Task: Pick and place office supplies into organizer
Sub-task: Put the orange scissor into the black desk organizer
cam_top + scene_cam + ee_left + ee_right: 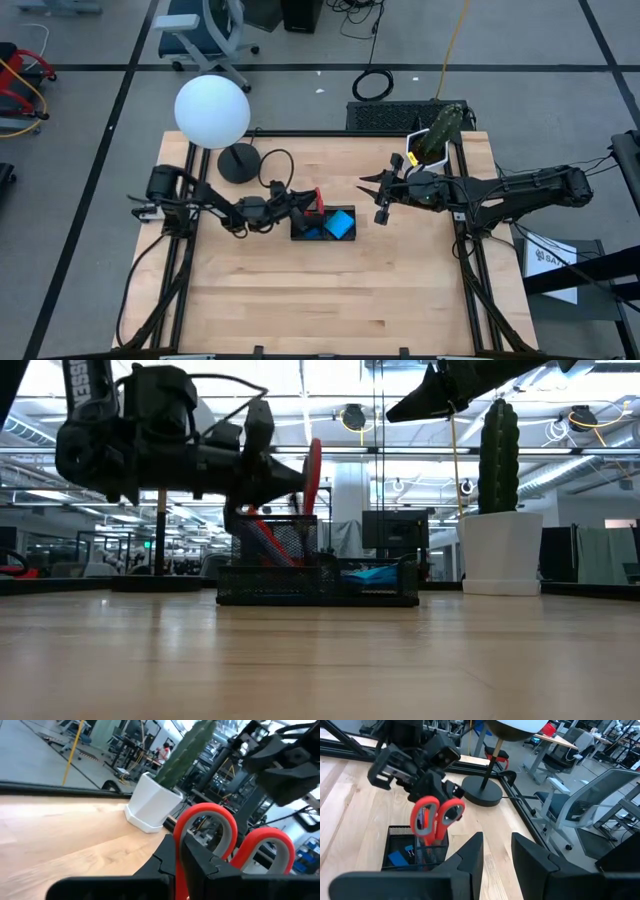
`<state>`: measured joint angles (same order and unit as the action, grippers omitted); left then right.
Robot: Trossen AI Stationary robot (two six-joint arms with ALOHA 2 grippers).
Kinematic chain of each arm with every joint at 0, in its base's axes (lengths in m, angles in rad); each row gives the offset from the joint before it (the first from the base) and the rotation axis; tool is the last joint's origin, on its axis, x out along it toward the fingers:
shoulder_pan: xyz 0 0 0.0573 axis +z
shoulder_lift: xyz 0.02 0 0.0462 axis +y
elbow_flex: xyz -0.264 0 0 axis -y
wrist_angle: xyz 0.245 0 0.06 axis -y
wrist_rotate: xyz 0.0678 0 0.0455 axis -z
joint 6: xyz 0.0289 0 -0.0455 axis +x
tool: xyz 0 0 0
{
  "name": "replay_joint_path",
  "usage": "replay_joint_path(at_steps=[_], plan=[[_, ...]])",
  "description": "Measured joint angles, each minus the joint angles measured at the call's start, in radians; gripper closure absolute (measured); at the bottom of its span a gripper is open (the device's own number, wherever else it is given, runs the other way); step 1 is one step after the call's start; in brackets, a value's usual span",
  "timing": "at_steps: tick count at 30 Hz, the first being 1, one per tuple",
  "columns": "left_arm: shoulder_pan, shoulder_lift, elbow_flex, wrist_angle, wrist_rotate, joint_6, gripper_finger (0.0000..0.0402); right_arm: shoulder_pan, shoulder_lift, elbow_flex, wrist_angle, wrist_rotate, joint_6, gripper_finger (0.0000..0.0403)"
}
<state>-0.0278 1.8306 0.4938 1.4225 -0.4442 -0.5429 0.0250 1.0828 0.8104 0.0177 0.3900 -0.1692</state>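
Your left gripper (pixel 437 787) is clenched on the red-handled scissors (pixel 436 817), pinching 1 of the 2 handle loops, and that grip is the whole story right now. The wrist view shows your fingers (pixel 172 862) closed flat across the near loop. The scissors hang with their long axis close to upright, handles on top, blades pointing down into the tall mesh cup at the left end of the organizer (pixel 322 232). From table level the handles stand above the cup rim while the blades are already inside it, so I'd judge the drop is nearly lined up. Whether the tips touch the bottom, you cannot tell. Further along the tray, the blue square note pad (pixel 341 224) lies in its compartment. Beyond that, your right gripper (pixel 380 199) hangs in the air near the organizer's right end, fingers parted and carrying nothing. The left arm is clearly the nearer one.
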Motion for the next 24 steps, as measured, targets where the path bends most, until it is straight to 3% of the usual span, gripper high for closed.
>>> replay_joint_path(at_steps=[11,24], plan=[[0.007,0.015,0.001,-0.006,0.001,-0.016,0.0366,0.0,0.0,-0.01,0.009,0.0,-0.005,0.0312],[0.006,0.011,0.0,0.046,0.087,0.055,0.0355,0.0,0.0,-0.01,0.008,0.0,-0.007,0.0312]])
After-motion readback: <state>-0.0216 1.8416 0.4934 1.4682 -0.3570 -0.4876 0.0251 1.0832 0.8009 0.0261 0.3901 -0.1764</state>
